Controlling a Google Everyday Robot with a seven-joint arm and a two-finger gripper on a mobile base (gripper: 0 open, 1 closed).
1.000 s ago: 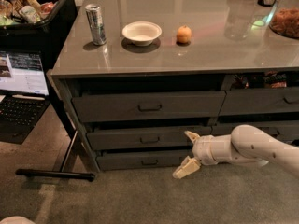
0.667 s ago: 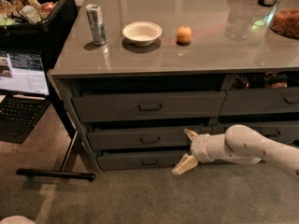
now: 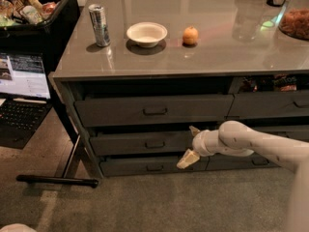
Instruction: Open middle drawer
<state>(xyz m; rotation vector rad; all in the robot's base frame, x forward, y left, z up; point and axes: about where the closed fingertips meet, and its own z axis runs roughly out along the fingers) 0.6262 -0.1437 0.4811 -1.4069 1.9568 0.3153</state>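
Camera view, single frame.

Gripper (image 3: 191,145): low in front of the cabinet, at the end of the pale arm (image 3: 260,146) that reaches in from the right. Fingers (image 3: 188,158) are spread, one up and one down, with nothing pinched between them. The upper tip sits at about the top edge of the drawer front and the lower tip hangs over the drawer below. Whether either tip touches a front, I cannot tell.

The middle drawer (image 3: 140,143): just left of the gripper, its right end level with the spread fingers. The long axis runs left-right across the frame and the flat front faces the camera. Its loop handle (image 3: 155,144) is also horizontal and lies left of the gripper, apart from both fingers. A dark gap shows along the top of the front.

The taller top drawer (image 3: 120,111) is above and left of the gripper. The shortest bottom drawer (image 3: 145,166) is below and left, and its front passes behind the lower finger.

On the countertop (image 3: 217,57), well above the gripper:
- fruit (image 3: 190,35), orange, almost straight up
- bowl (image 3: 147,34), white, up and left
- can (image 3: 100,25), upright, further left
- jar (image 3: 294,21), up and far right

Far left of the gripper is an open laptop (image 3: 21,81) with its screen lit.
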